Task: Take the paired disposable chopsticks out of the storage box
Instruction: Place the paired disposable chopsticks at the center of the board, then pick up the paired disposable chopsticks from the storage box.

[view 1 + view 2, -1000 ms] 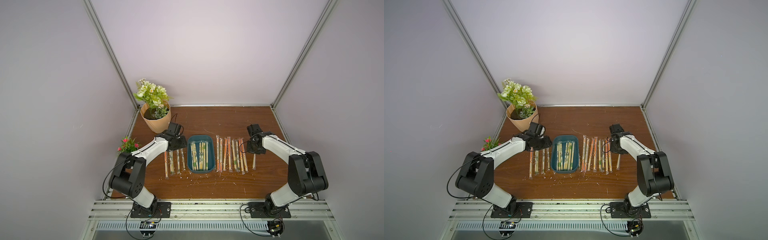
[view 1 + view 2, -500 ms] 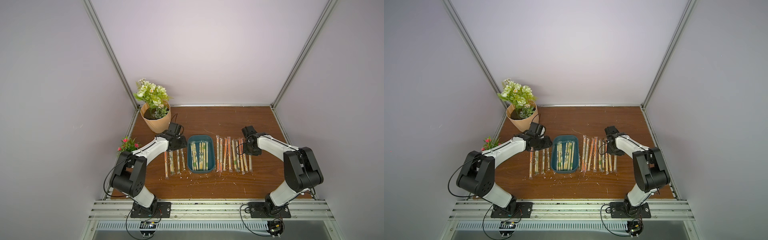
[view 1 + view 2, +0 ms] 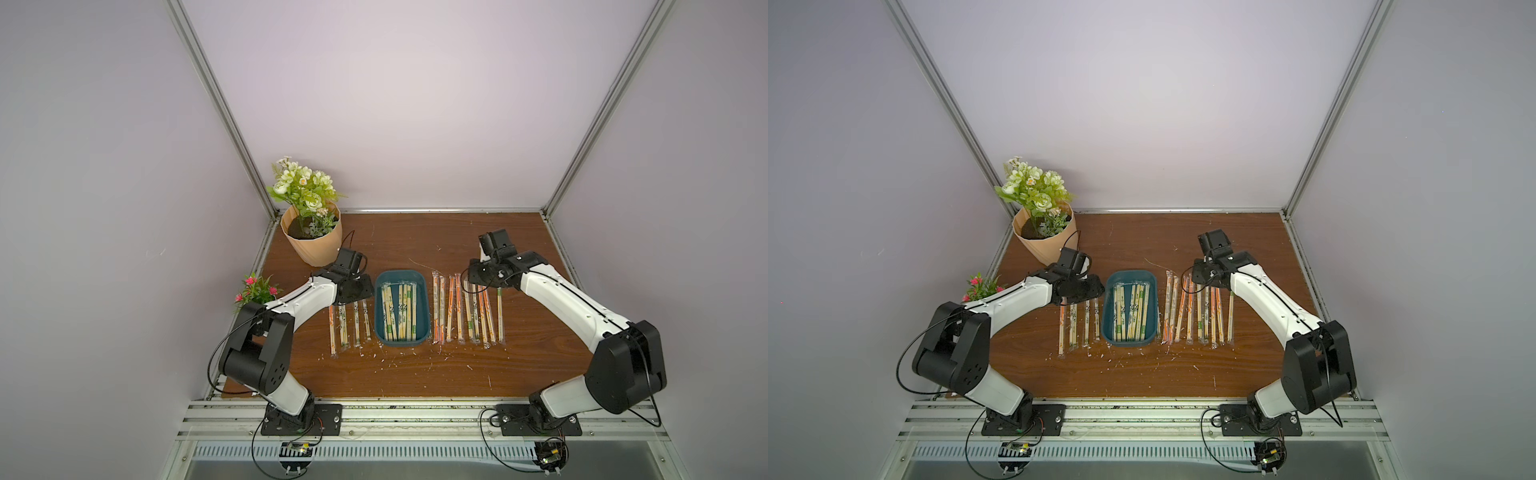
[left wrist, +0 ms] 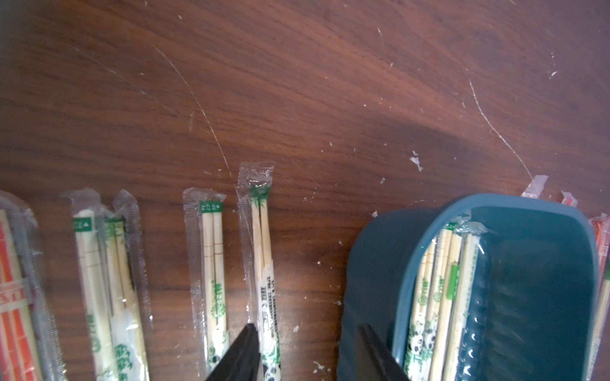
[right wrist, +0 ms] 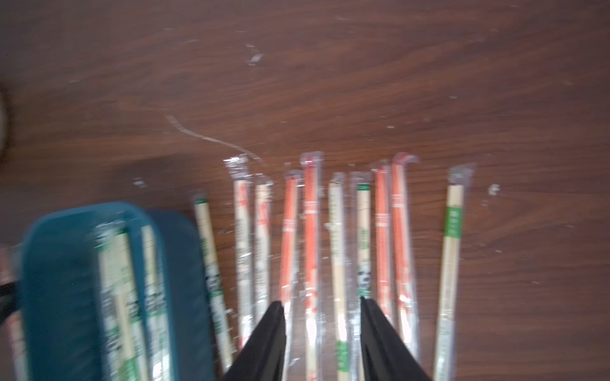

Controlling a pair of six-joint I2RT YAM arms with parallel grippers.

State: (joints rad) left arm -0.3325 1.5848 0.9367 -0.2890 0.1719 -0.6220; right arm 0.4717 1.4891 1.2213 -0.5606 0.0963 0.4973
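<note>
The teal storage box [image 3: 401, 341] [image 3: 1130, 341] sits mid-table with several paired disposable chopsticks [image 3: 399, 311] lying in it. More sleeved pairs lie in a row on its left [image 3: 349, 324] and a longer row on its right [image 3: 465, 311]. My left gripper [image 4: 305, 343] is open and empty, low at the box's far left corner. One finger [image 4: 244, 353] is over a panda-print pair, the other over the box's outer wall [image 4: 369, 264]. My right gripper [image 5: 321, 316] is open and empty above the right row's far ends, blurred. A green-print pair [image 5: 450, 257] lies apart at the row's end.
A peach flower pot [image 3: 316, 245] with white flowers stands at the back left, just behind the left arm. A small pink flower sprig [image 3: 257, 289] sits at the table's left edge. Bits of torn plastic litter the brown table [image 3: 415, 374].
My right gripper has opened and moved left along the right row toward the box. The green-print pair stays on the table at the row's end. The left arm has barely moved.
</note>
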